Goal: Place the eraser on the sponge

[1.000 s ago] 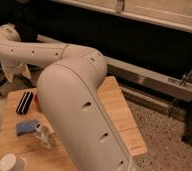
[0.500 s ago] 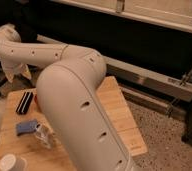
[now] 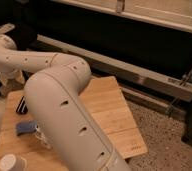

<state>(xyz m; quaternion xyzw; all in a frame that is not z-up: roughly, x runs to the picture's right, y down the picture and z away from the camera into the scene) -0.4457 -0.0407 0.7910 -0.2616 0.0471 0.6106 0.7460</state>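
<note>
The arm has swung to the left since the earlier frames, still in a similar bent shape, and the things on the table lie where they lay. Largest in view is the white robot arm point(image 3: 64, 115), whose thick near link rises from the bottom edge across the left half of the table, bends at an elbow near the middle, and runs on as a slimmer link toward the upper left. Beneath it stands the pale wooden table point(image 3: 109, 110), its right half bare boards. Behind the table a long metal rail point(image 3: 139, 75) crosses at a slant below a dark wall, and speckled floor point(image 3: 164, 135) shows to the right. At the far left, past the table's back corner, the arm turns downward and ends in the gripper point(image 3: 10, 77), which hangs off the table's edge and well apart from both task things; whether it is clenched or released I cannot tell. On the left part of the table lies the blue sponge point(image 3: 25, 127), flat, with its right end hidden by the arm. The dark eraser point(image 3: 21, 106) lies on the boards just behind the sponge, apart from it and not on it, its right side also hidden by the arm. A white cup point(image 3: 11, 162) stands upright near the table's front-left corner.
</note>
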